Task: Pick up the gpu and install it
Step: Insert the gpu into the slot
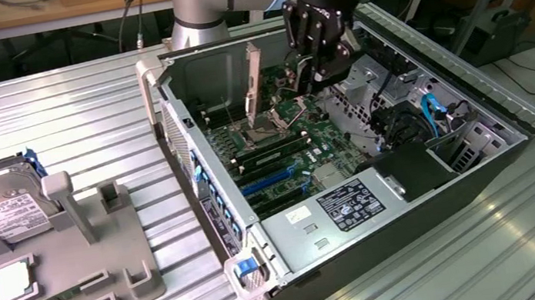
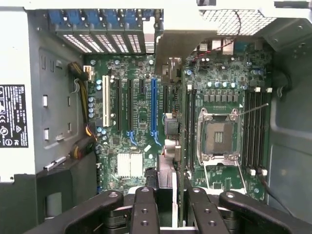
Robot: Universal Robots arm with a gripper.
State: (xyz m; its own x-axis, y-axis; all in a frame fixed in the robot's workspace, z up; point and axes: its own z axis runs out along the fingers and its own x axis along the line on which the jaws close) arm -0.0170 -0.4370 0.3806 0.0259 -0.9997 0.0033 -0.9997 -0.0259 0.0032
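Near: black multi-fingered pincer was clamped on the thin dark gpu card, held on edge. Beyond it: green motherboard in the open grey computer case, card hanging just beside the long blue slot. Whether it was seated could not be told. Judgement: keep the card parallel to its slot, pale bracket strip at the rear wall, and press straight down evenly.

A ribbed metal table carries an open computer case on its side. A grey holder tray rests at the exterior view's left
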